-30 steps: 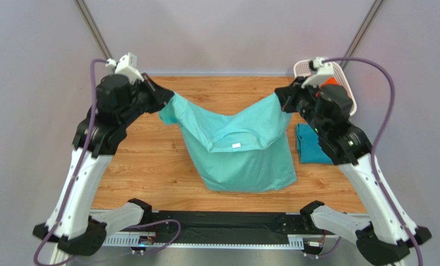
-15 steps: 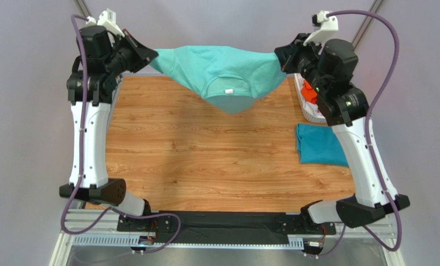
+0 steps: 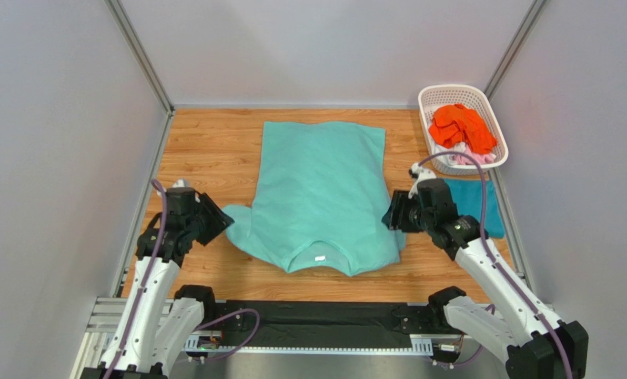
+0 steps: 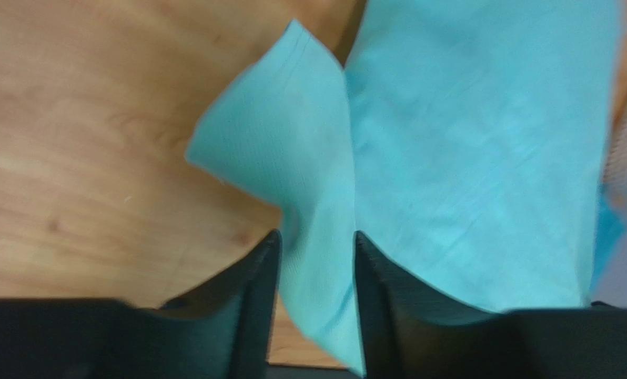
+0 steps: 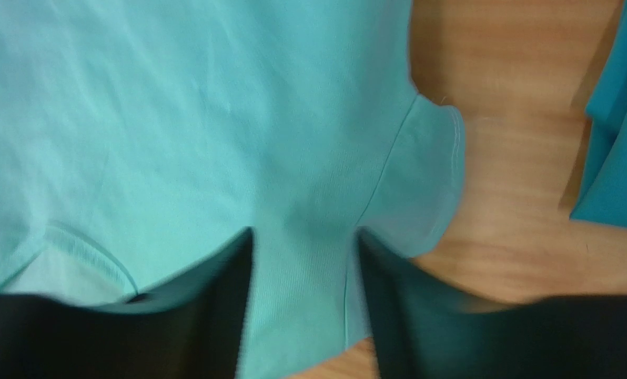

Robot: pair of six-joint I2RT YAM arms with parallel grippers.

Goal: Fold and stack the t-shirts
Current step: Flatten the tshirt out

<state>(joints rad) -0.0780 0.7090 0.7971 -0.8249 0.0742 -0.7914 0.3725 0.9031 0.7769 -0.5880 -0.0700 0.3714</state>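
Mint green t-shirt (image 3: 321, 189) lies flat. My left gripper (image 4: 317, 241) and right gripper (image 5: 305, 237) straddle its shoulders, jaws apart.

A: Entry 1?
B: 1 mint green t-shirt (image 5: 214, 118), spread across left and centre. Its short sleeve (image 5: 427, 181), hem stitched, points right; the collar (image 5: 72, 257) sits lower left.
A: Entry 2?
B: The right pincer (image 5: 302, 308): 2 dark fingers (image 5: 206, 316), blurred, standing apart, mint cloth showing in the gap.
A: Remainder?
B: Wooden surface (image 5: 514, 63) beyond the sleeve; 1 darker teal cloth (image 5: 617, 142) at the right edge, apart from the mint one.
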